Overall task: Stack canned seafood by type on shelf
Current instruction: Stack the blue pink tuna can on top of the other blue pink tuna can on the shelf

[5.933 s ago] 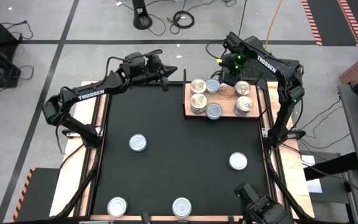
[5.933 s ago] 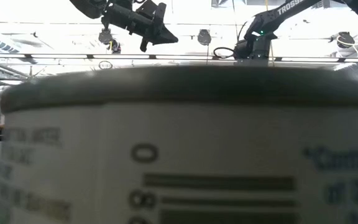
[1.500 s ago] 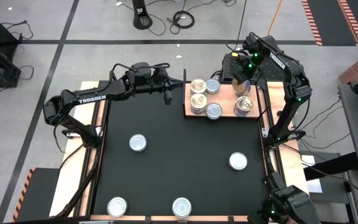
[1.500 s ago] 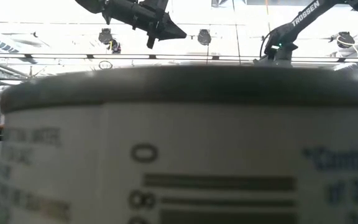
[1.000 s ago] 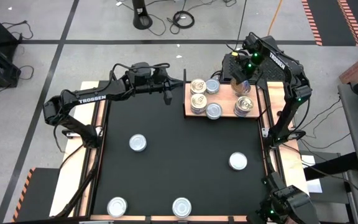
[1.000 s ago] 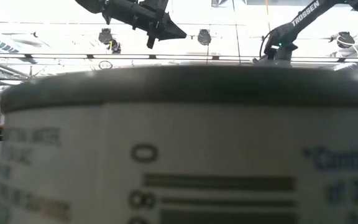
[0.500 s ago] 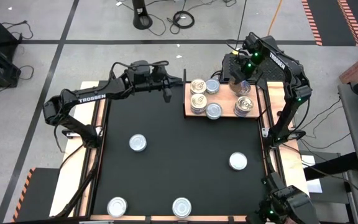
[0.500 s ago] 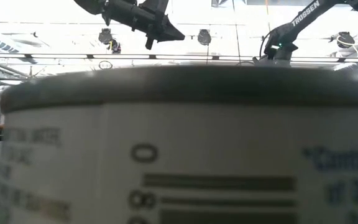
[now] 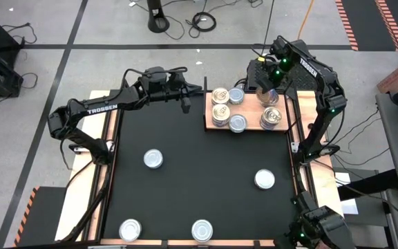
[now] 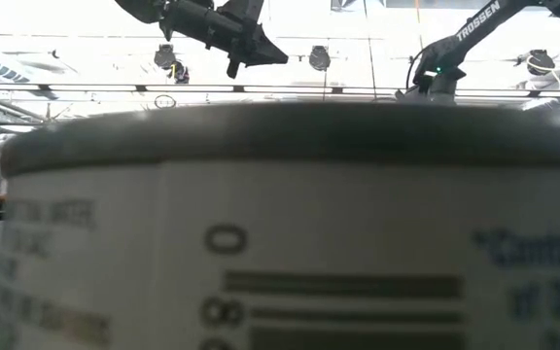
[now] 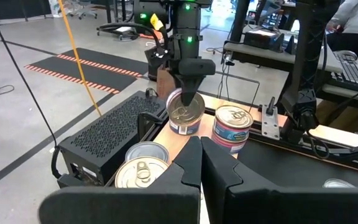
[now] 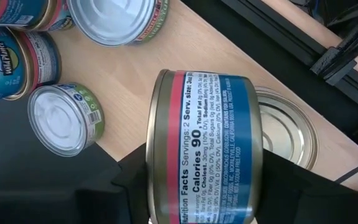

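Note:
The shelf (image 9: 251, 105) is a wooden board at the table's far right, bearing several canned seafood tins (image 9: 220, 114), some of them stacked. My right gripper (image 9: 268, 91) stands over the shelf's far right part, holding a blue-and-pink-labelled tin (image 12: 204, 149). A silver-topped tin (image 12: 294, 134) lies just beneath it on the board. My left gripper (image 9: 184, 104) hangs shut in the air left of the shelf, touching nothing. Several more tins (image 9: 153, 159) stand loose on the black mat. My right gripper pinches the tin between its two fingers (image 12: 126, 180), which sit at the tin's two flat ends (image 12: 156, 155). They come steeply from above. The tin is tipped onto its side, its label wall facing the wrist camera. Whether it touches the tin below, I cannot tell.
A black ventilated box (image 11: 107, 134) stands just beyond the shelf's far edge. Loose tins sit at mid left (image 9: 153, 159), near right (image 9: 264, 180) and along the near edge (image 9: 130, 228) (image 9: 202, 229); one of them (image 10: 280, 233) fills the low view.

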Available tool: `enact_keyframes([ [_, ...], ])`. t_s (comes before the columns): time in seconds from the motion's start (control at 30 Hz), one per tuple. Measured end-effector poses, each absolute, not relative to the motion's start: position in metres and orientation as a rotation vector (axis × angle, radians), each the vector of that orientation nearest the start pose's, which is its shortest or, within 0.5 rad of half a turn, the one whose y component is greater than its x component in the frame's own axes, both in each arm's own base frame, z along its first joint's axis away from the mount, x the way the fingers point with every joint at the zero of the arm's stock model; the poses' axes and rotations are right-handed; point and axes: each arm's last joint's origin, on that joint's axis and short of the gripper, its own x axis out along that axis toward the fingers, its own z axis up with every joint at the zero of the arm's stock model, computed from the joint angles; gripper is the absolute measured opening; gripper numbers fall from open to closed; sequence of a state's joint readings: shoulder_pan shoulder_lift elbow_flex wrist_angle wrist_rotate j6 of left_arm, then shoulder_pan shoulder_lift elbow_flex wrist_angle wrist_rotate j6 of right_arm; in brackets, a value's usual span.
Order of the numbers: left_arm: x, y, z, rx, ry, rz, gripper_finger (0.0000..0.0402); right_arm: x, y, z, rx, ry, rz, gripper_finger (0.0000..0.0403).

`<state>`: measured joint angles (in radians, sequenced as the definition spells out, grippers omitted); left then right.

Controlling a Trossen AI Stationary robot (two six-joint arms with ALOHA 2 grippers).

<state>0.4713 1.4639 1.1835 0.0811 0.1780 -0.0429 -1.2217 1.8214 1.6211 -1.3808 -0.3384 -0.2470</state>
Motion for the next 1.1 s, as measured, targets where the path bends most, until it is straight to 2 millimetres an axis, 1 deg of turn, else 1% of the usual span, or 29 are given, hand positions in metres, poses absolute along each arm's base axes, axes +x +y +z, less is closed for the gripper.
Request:
enact_keyframes([
  [0.3, 0.3037, 0.149, 0.3368, -0.106, 0.183, 0.296, 0.0, 0.1241, -0.313, 0.2745, 0.951, 1.198, -0.542, 0.024],
  [0.63, 0.3037, 0.149, 0.3368, -0.103, 0.184, 0.296, 0.0, 0.1241, -0.3132, 0.2745, 0.95, 1.196, -0.543, 0.0265],
  [0.83, 0.3037, 0.149, 0.3368, -0.103, 0.183, 0.296, 0.0, 0.1242, -0.3135, 0.2745, 0.951, 1.194, -0.547, 0.0274],
  [1.1, 0.3037, 0.149, 0.3368, -0.103, 0.183, 0.296, 0.0, 0.1242, -0.3135, 0.2745, 0.95, 1.194, -0.547, 0.0274],
])
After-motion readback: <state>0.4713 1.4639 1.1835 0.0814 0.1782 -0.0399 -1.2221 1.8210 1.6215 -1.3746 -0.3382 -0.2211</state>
